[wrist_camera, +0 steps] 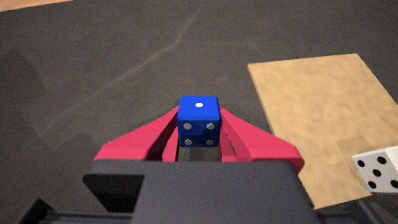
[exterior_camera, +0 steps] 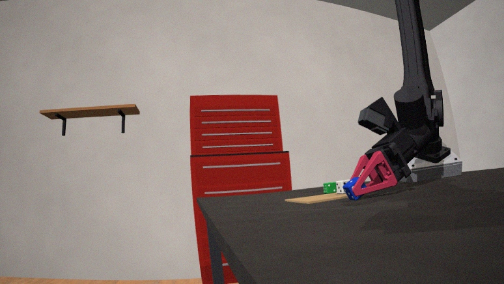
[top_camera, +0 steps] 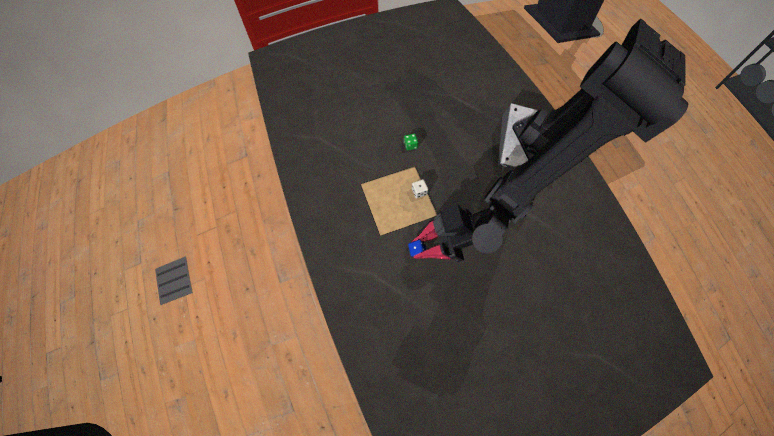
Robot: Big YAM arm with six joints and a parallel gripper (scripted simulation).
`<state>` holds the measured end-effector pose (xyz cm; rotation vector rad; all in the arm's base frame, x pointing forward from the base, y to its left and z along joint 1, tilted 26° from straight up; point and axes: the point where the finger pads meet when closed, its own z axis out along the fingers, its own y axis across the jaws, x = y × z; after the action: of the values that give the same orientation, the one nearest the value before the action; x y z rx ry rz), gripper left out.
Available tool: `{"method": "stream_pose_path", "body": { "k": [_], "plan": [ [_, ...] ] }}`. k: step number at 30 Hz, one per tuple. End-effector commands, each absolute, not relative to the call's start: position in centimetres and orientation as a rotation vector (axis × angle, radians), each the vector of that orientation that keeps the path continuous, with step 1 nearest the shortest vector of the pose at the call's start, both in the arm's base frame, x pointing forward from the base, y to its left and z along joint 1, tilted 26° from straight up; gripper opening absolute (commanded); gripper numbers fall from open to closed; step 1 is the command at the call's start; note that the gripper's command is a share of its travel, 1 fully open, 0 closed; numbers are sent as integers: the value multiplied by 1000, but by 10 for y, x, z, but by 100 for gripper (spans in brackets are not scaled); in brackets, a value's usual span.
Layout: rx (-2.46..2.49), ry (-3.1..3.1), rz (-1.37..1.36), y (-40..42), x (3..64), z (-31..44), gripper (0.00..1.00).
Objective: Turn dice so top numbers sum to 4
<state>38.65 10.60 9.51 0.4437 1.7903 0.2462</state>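
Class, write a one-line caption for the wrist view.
The gripper grips the blue die beside the mat, one pip on its upper face.

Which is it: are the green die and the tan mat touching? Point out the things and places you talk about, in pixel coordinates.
Apart: the top view shows dark table between the green die (top_camera: 410,141) (exterior_camera: 329,187) and the mat (top_camera: 398,201) (exterior_camera: 310,199) (wrist_camera: 320,110).

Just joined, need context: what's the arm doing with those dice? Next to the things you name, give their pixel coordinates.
The gripper (top_camera: 415,248) (exterior_camera: 351,188) (wrist_camera: 199,112) holds the blue die (top_camera: 415,248) (exterior_camera: 350,189) (wrist_camera: 198,121) beside the mat (top_camera: 389,203) (exterior_camera: 308,200) (wrist_camera: 320,100), its one-pip face roughly upward. The white die (top_camera: 419,189) (exterior_camera: 340,187) (wrist_camera: 376,172) sits on the mat, one up. The green die (top_camera: 411,141) (exterior_camera: 329,187) is off the mat and needs placing.
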Motion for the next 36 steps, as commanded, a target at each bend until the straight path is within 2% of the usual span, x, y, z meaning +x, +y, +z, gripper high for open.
{"method": "stream_pose_path", "body": {
  "k": [1,6,7,12,13,18,19,36],
  "plan": [
    [457,1746,278,112,395,109,26],
    [457,1746,278,112,395,109,26],
    [457,1746,278,112,395,109,29],
    [457,1746,277,112,395,109,33],
    [457,1746,277,112,395,108,37],
    [456,1747,276,112,395,108,41],
    [456,1747,276,112,395,108,45],
    [456,1747,276,112,395,108,45]
  ]
}}
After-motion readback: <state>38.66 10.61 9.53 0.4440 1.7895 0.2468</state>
